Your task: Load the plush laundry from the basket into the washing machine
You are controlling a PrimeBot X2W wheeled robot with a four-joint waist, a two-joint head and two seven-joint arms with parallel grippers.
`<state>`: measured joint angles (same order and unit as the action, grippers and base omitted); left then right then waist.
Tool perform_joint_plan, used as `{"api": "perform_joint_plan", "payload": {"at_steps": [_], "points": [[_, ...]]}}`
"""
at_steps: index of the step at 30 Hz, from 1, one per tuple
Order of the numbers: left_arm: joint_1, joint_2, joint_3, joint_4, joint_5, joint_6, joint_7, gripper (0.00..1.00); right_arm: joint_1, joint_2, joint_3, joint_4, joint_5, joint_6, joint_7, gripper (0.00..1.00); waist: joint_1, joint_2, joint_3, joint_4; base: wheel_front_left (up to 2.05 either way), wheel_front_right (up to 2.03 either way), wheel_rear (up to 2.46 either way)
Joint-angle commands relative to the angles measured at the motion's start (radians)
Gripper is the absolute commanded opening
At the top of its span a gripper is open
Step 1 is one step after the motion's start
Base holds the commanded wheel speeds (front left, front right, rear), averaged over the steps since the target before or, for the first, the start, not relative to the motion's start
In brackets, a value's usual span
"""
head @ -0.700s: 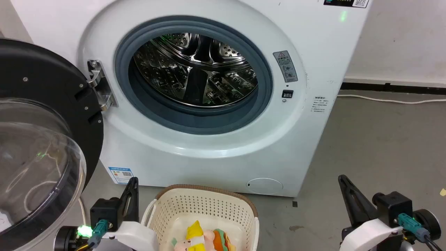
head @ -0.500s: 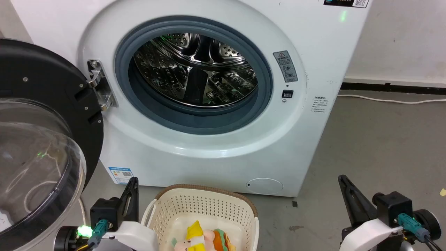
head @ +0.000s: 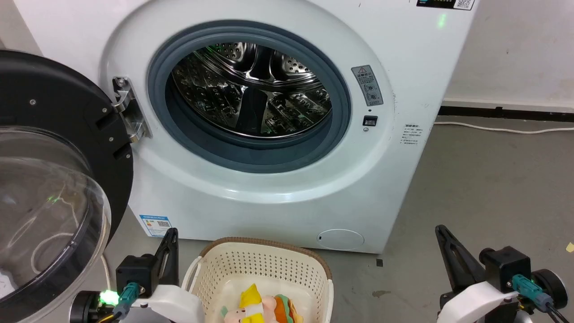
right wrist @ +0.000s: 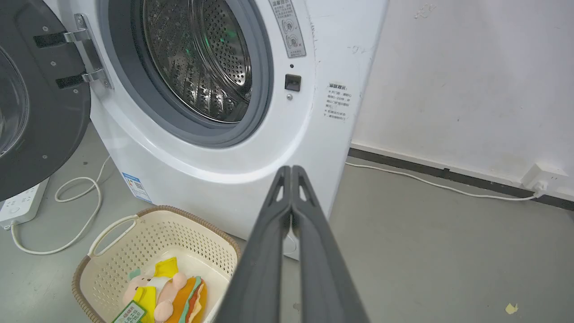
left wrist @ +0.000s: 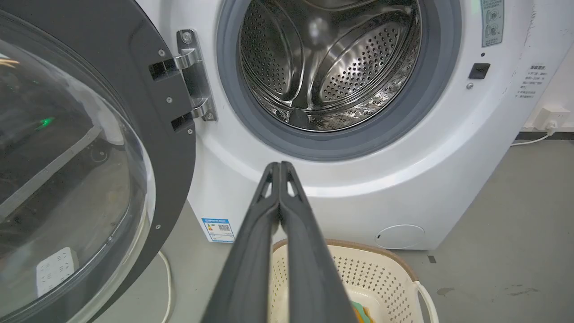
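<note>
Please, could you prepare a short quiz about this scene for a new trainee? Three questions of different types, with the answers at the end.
1. True or false: the door of the washing machine stands open.
2. Where does the plush laundry lie? A) inside the washing machine B) in the basket C) on the door
3. Fill in: the fingers of the left gripper and of the right gripper are ____.
Key: 1 true; 2 B; 3 shut, holding nothing.

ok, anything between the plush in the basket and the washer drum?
Nothing visible. The washing machine door is swung wide left, its drum is unobstructed, and the plush laundry lies uncovered in the basket.
</note>
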<state>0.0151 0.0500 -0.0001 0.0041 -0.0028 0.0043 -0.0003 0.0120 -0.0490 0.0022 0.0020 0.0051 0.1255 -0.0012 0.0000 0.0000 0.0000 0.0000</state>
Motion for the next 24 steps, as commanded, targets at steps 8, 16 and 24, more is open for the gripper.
{"api": "perform_joint_plan", "payload": {"at_steps": [8,16,24], "points": [[-0.015,0.0,0.0,-0.004,0.003,-0.004,0.0,0.0,-0.012,-0.001,-0.002,-0.002,-0.005,0.005,0.001,0.0,0.0,0.0,0.0,0.0,0.0,0.0,0.0],[-0.015,0.0,0.0,-0.004,0.003,-0.004,0.0,0.0,-0.012,-0.001,-0.002,-0.002,-0.005,0.005,0.001,0.0,0.0,0.0,0.0,0.0,0.0,0.0,0.0],[0.001,0.0,-0.003,0.002,-0.001,0.0,-0.003,1.0,0.002,0.0,-0.001,0.0,0.004,-0.001,-0.003,1.0,0.0,0.0,0.0,0.0,0.0,0.0,0.0]]}}
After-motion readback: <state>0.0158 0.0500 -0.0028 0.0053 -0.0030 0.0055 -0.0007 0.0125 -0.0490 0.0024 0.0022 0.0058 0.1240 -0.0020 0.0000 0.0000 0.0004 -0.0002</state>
